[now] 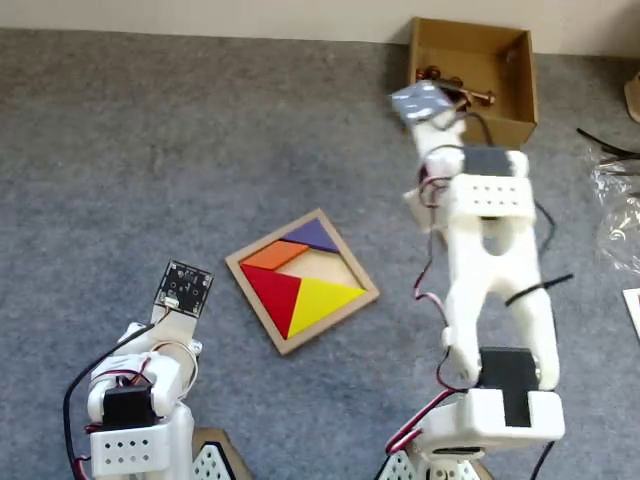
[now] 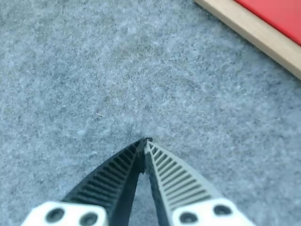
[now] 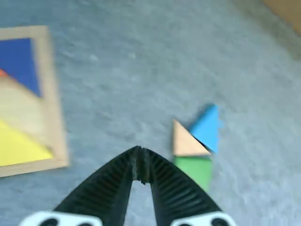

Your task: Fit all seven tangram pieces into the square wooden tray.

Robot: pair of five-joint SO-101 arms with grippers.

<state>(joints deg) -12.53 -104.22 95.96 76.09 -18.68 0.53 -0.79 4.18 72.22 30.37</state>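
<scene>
Your right gripper is closed and empty over the carpet, between the tray and three loose pieces. The green piece lies nearest its tips, with the tan triangle and blue triangle clustered just beyond. The left gripper, also closed, sits across the tray, so the right arm is nearer

Closed claw near loose pieces

Square wooden tray lies flat, turned cornerwise. Seated inside: red triangle, yellow triangle, orange piece, purple piece; remainder bare wood. Loose on the grey carpet, clustered and touching: blue piece, tan triangle, green piece.
</scene>
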